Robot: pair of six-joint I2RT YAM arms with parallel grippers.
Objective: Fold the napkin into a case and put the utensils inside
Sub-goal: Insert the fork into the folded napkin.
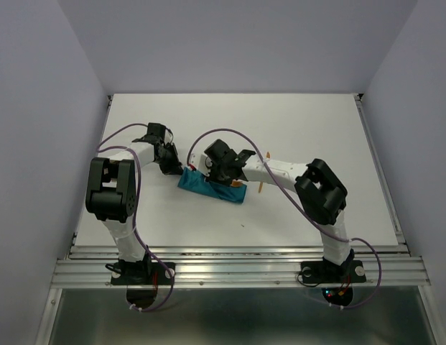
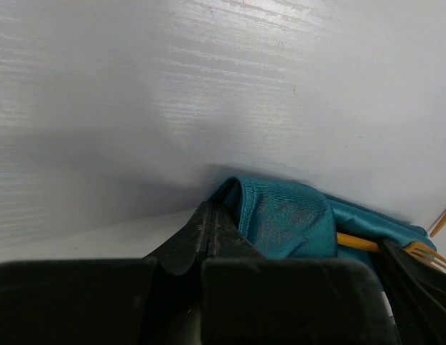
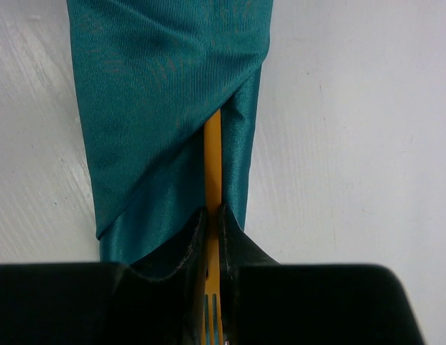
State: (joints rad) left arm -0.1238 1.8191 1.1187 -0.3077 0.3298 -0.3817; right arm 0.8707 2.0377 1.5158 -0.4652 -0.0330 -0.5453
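Observation:
The napkin is folded into a narrow teal case (image 1: 201, 185) with a diagonal flap (image 3: 165, 93). My right gripper (image 3: 212, 215) is shut on the orange fork (image 3: 212, 162). The fork's handle runs in under the flap, and its tines lie back between my fingers. In the top view the right gripper (image 1: 234, 184) is over the case's middle. My left gripper (image 2: 210, 210) is shut, with its tip against the left end of the case (image 2: 287, 215); no cloth shows between the jaws. It shows in the top view (image 1: 179, 170) too. A second orange utensil (image 1: 260, 188) lies right of the case, partly under my right arm.
The white table (image 1: 302, 122) is walled at the back and both sides. A metal rail (image 1: 237, 269) runs along its near edge. My right arm (image 1: 280, 171) stretches across the middle, over the second utensil. The right fingers (image 2: 416, 287) show dark in the left wrist view.

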